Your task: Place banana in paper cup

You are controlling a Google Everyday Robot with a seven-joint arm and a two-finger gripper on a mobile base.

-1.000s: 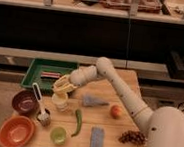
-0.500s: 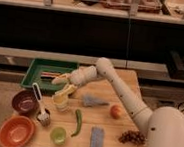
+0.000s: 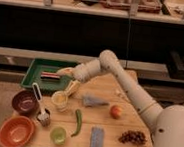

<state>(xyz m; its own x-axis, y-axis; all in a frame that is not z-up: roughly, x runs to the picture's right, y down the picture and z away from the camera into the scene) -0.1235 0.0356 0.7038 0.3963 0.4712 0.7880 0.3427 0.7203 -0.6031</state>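
Note:
The cream-white paper cup (image 3: 59, 100) stands on the wooden table (image 3: 132, 100), left of centre. The lower finger of my open gripper shows up and to the right of the cup. My gripper (image 3: 64, 73) is just above the cup, over the near edge of the green tray.
A green tray (image 3: 34, 78) lies behind the cup. A purple bowl (image 3: 24, 101), a white brush (image 3: 39, 106), an orange bowl (image 3: 15, 131) and a light-green cup (image 3: 57, 135) are at the left. A green chili (image 3: 77, 122), grey packet (image 3: 93, 102), peach (image 3: 116, 111), sponge (image 3: 96, 137) and grapes (image 3: 133, 137) lie to the right.
My gripper has risen a little from the cup's rim toward the tray. Its lower finger now shows just above the cup.

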